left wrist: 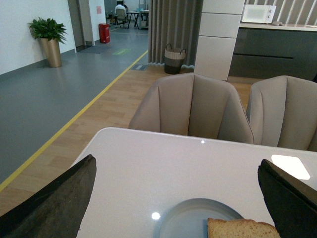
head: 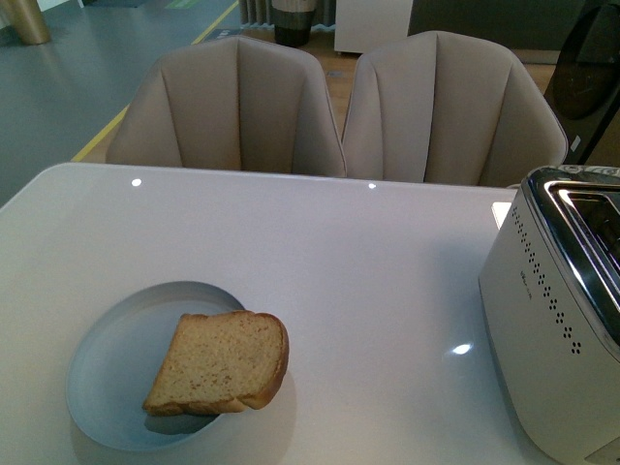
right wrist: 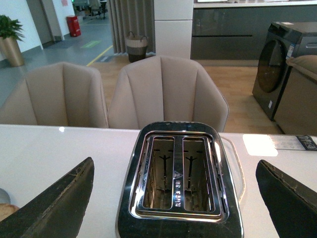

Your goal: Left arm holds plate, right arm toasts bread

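Observation:
A tan speckled bread slice [head: 221, 363] with a brown crust lies on the right side of a pale blue plate [head: 111, 373] at the front left of the white table, overhanging the rim. Neither arm shows in the front view. In the left wrist view the plate [left wrist: 183, 218] and the bread's top edge [left wrist: 242, 229] lie low between my open left gripper's black fingers [left wrist: 54, 206], above the table. My left gripper [left wrist: 181, 198] is empty. In the right wrist view my open right gripper [right wrist: 173, 198] hovers over a chrome-topped toaster [right wrist: 178, 181] with two empty slots.
The white toaster [head: 557, 320] stands at the front view's right edge. Two beige chairs [head: 232, 107] stand behind the far table edge. A corner of the bread [right wrist: 5, 210] shows at the right wrist view's edge.

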